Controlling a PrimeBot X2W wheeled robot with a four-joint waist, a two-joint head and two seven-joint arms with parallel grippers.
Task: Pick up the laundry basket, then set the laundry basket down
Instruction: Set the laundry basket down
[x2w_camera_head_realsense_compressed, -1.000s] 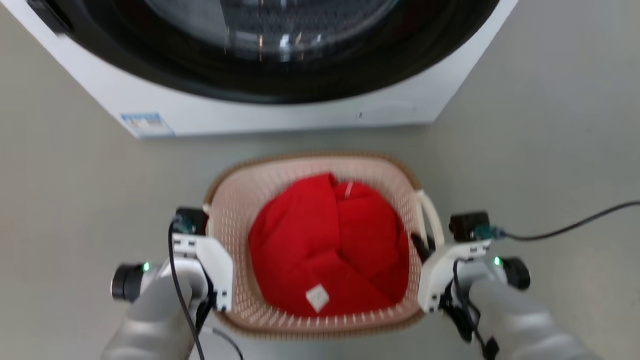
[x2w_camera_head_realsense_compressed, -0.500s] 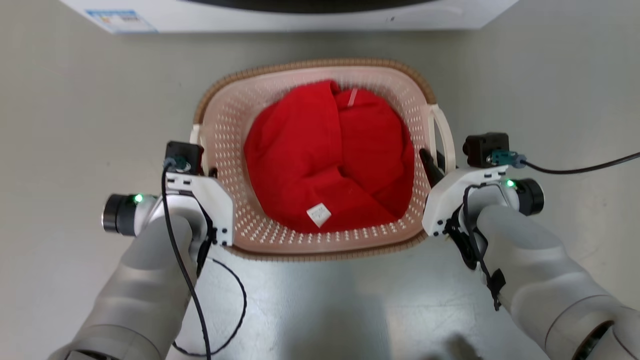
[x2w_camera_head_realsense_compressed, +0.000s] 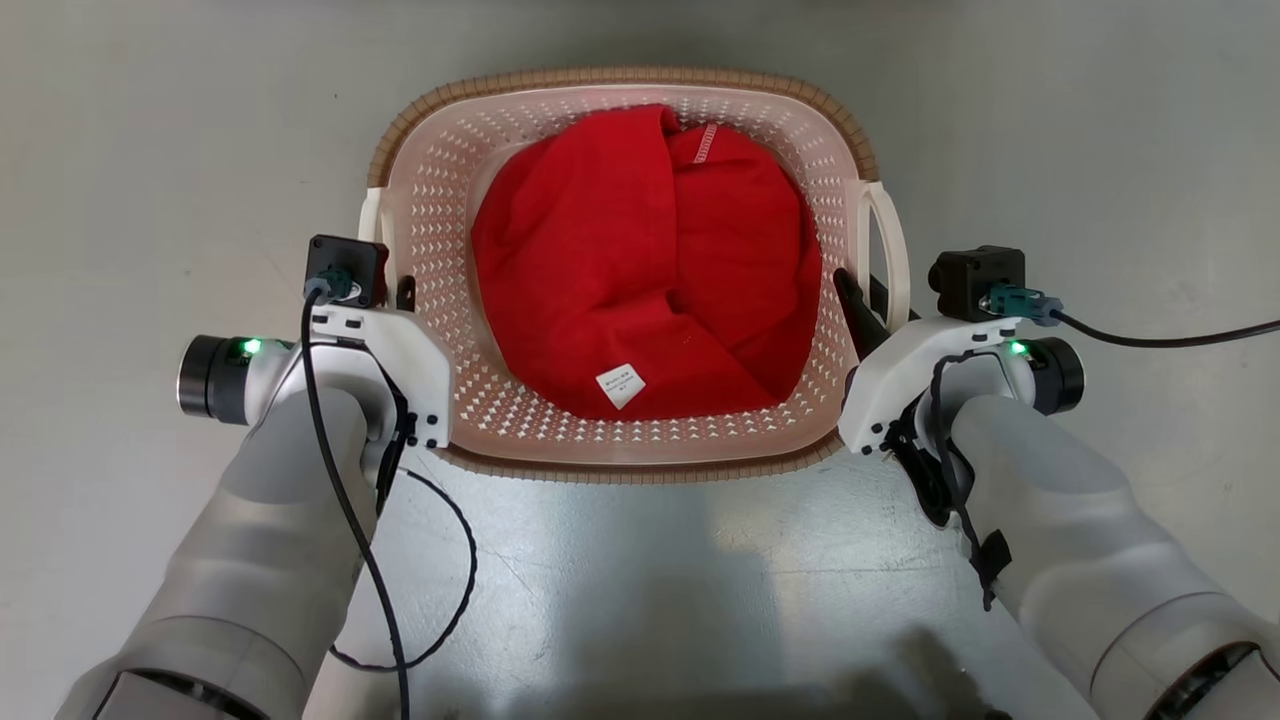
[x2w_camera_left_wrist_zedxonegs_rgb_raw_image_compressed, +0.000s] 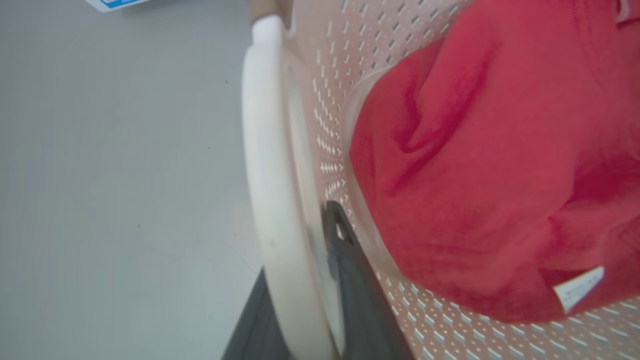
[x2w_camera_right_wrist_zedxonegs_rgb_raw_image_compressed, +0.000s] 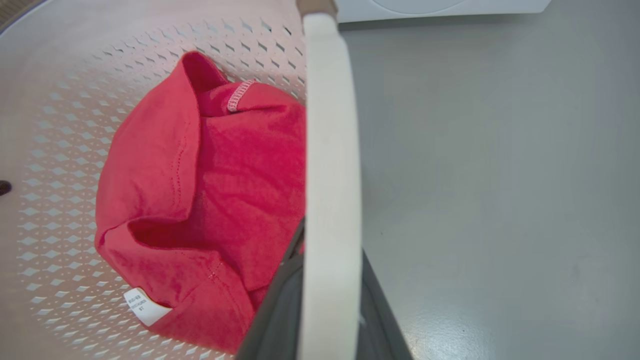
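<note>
Laundry basket (x2w_camera_head_realsense_compressed: 620, 462) holds crumpled red garment (x2w_camera_head_realsense_compressed: 600, 250) w/ white tag (x2w_camera_head_realsense_compressed: 621, 385)

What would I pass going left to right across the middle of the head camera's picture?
Left gripper → cream perforated plastic laundry basket, left wall → crumpled red cloth → right gripper → black cable.

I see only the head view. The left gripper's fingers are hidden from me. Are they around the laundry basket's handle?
Observer: Yes. In the left wrist view the left gripper has one dark finger on each side of the white left handle of the laundry basket.
Operator: And the right one?
Observer: The same: the right gripper straddles the right handle.
Operator: What is beyond the basket?
Observer: The washing machine's white base.
</note>
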